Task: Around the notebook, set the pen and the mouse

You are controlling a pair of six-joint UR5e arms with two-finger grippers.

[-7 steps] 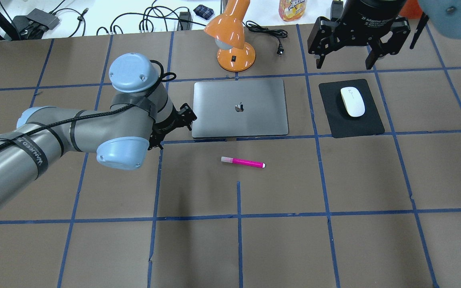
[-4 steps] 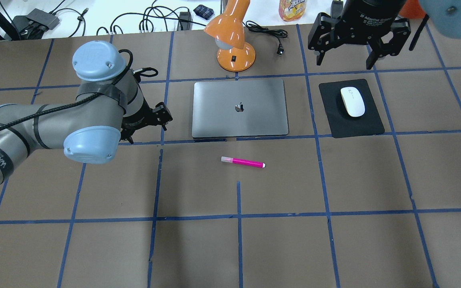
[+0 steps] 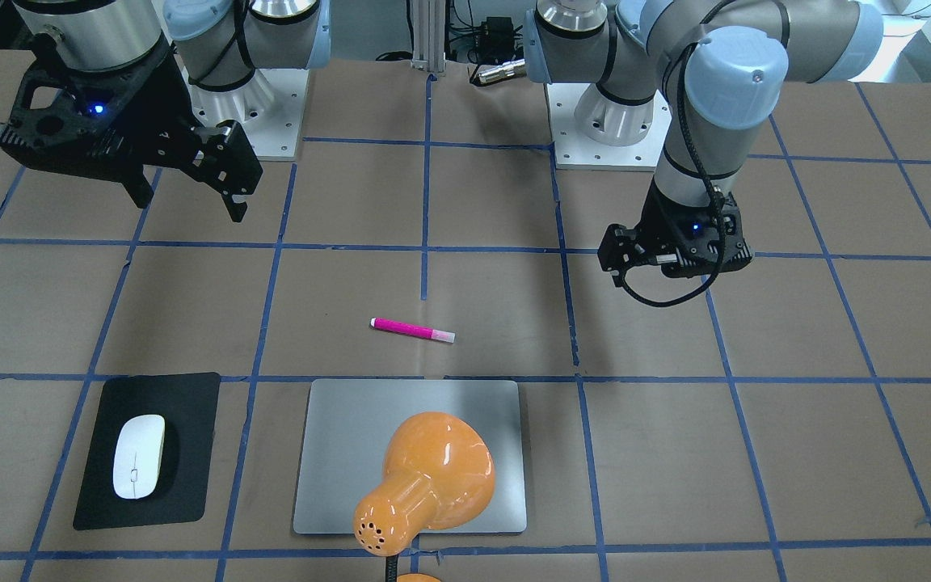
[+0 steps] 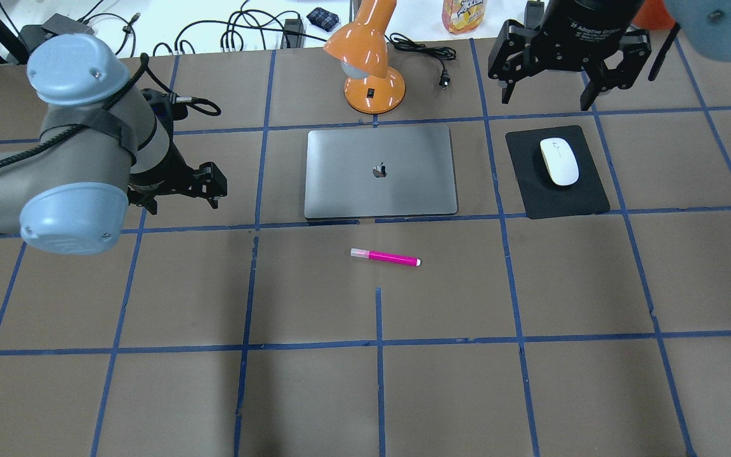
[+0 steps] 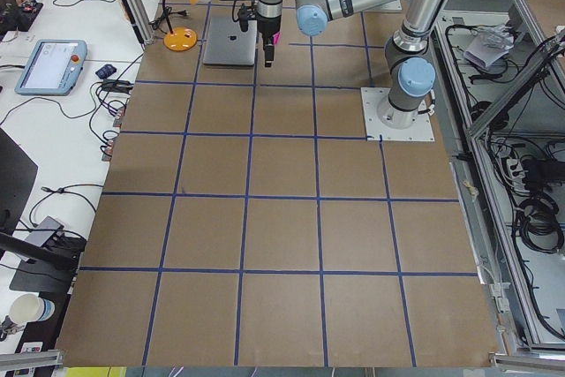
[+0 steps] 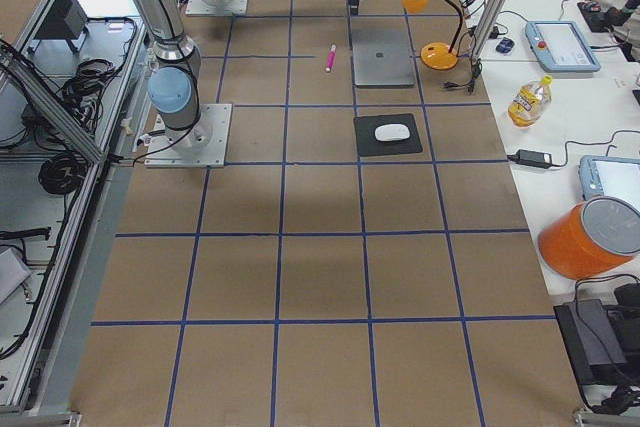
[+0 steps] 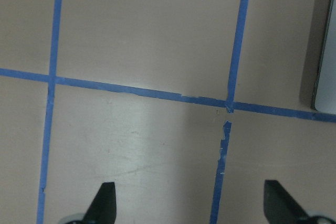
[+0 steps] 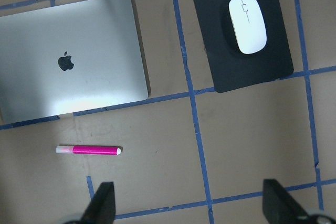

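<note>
Left hand (image 4: 212,185): spread wide, holding nothing, drawing away leftward from the notebook (image 4: 381,171). Right hand (image 4: 546,89): gaping, empty. Mouse (image 4: 559,161) sitting on black pad (image 4: 568,202) beside notebook; pen (image 4: 384,257) lying on tabletop (image 4: 150,381) near it. Placement is looking finished.

The pen (image 4: 385,257) is magenta, the mouse (image 4: 559,161) white.

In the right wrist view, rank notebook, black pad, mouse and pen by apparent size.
1. notebook
2. black pad
3. mouse
4. pen, about as long as the mouse but far slimmer
All lie flat, so nearness matters little.
</note>
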